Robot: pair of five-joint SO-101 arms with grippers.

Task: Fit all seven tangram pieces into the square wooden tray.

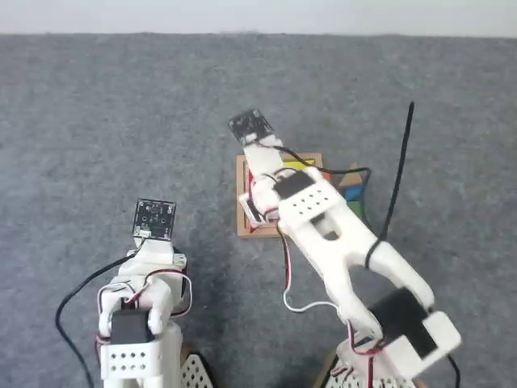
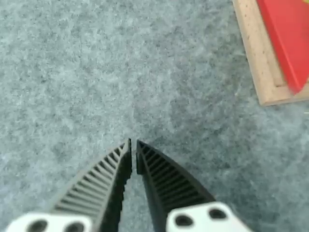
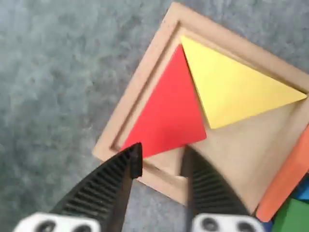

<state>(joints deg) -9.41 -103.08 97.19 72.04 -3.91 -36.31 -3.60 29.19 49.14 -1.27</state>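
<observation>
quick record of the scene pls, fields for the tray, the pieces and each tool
tray: wooden, square, on grey carpet
seated pieces: red triangle, yellow triangle, edge to edge
other pieces: orange piece, green piece, at the tray's side; seating unclear
tray floor: partly bare
left tool: shut, over carpet, tray off to one side
right tool: open, over tray rim by red triangle

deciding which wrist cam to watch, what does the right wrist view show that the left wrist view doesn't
Right wrist view: the yellow triangle lying beside the red triangle in the tray, an orange piece and a green piece past them, and the right gripper open above the tray's corner. Left wrist view: the left gripper shut over grey carpet. Both: the red triangle and the tray's wooden rim.
</observation>
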